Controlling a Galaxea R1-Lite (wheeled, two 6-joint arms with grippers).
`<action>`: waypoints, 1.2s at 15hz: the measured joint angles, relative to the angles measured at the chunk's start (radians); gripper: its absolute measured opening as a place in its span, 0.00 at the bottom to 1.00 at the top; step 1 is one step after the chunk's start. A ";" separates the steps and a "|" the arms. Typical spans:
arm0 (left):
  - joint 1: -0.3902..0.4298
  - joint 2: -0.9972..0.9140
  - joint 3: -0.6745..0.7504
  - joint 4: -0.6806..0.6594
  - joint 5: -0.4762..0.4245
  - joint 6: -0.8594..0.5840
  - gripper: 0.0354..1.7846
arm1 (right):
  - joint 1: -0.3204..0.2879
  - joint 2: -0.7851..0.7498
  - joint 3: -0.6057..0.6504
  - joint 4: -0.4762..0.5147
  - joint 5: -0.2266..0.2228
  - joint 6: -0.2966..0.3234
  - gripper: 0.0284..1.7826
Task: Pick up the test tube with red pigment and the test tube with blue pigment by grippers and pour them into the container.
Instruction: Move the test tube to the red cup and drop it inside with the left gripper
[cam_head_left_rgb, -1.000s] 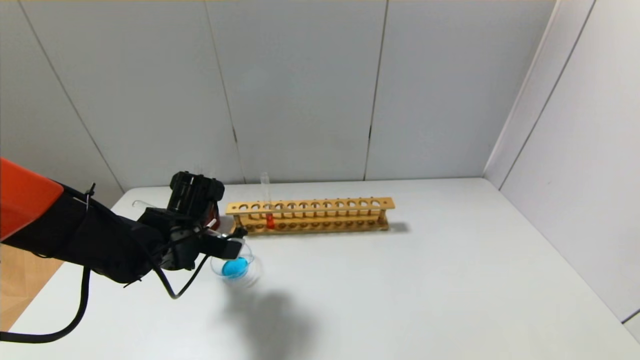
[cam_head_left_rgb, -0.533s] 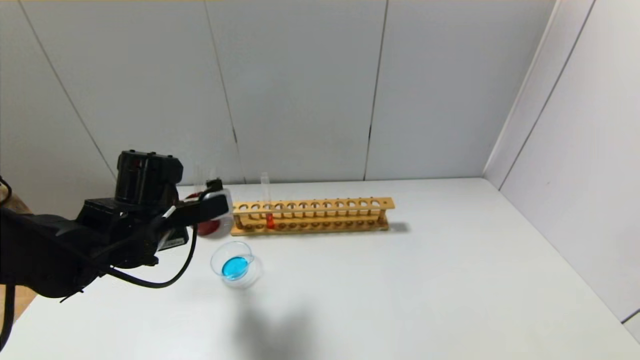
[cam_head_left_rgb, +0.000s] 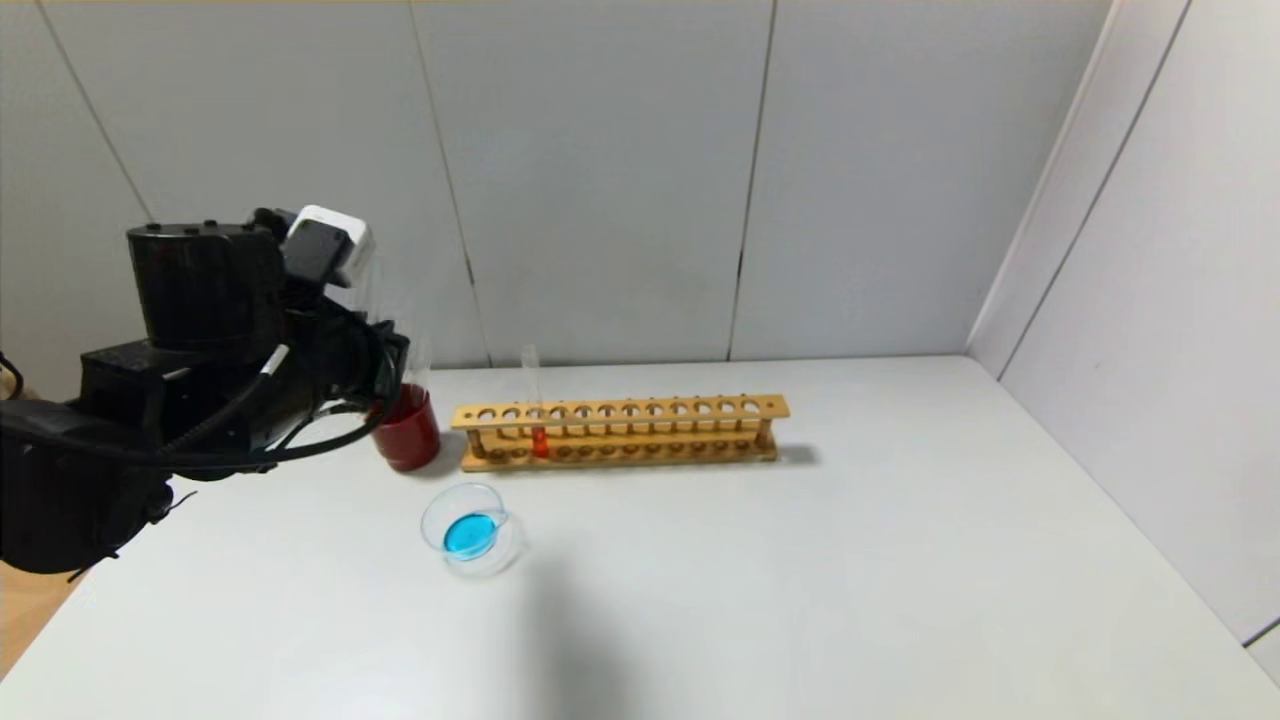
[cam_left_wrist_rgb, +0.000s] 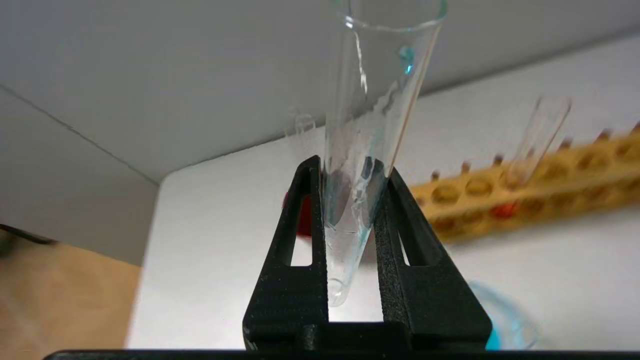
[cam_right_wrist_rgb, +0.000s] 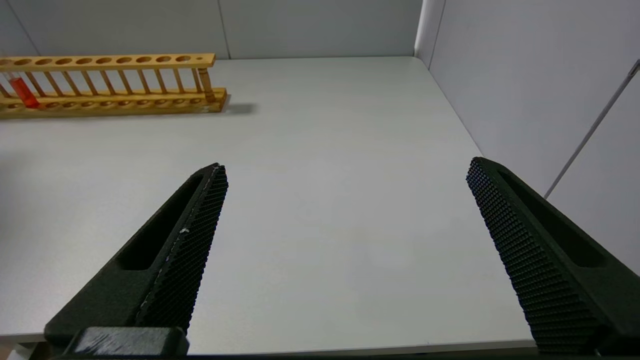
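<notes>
The left gripper (cam_left_wrist_rgb: 350, 220) is holding the drained test tube with blue pigment (cam_left_wrist_rgb: 367, 125) above the dark red cup (cam_head_left_rgb: 406, 428), beside the wooden rack (cam_head_left_rgb: 620, 430); the right gripper (cam_right_wrist_rgb: 345, 230) is gaping wide.

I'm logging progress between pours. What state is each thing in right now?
Left claw: shut on the test tube with blue pigment, raised above the table.
Test tube with blue pigment: nearly emptied, only blue traces inside.
Container: holds blue liquid.
Test tube with red pigment: upright in the rack, red at bottom.
Red cup: upright beside the rack.
Right claw: open, empty.
</notes>
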 joint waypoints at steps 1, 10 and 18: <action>0.013 -0.001 -0.003 0.001 -0.023 -0.047 0.17 | 0.000 0.000 0.000 0.000 0.000 0.000 0.98; 0.125 0.127 -0.082 -0.074 -0.049 -0.196 0.17 | 0.000 0.000 0.000 0.000 0.000 0.000 0.98; 0.190 0.300 -0.120 -0.195 -0.054 -0.249 0.17 | 0.000 0.000 0.000 0.000 0.000 0.000 0.98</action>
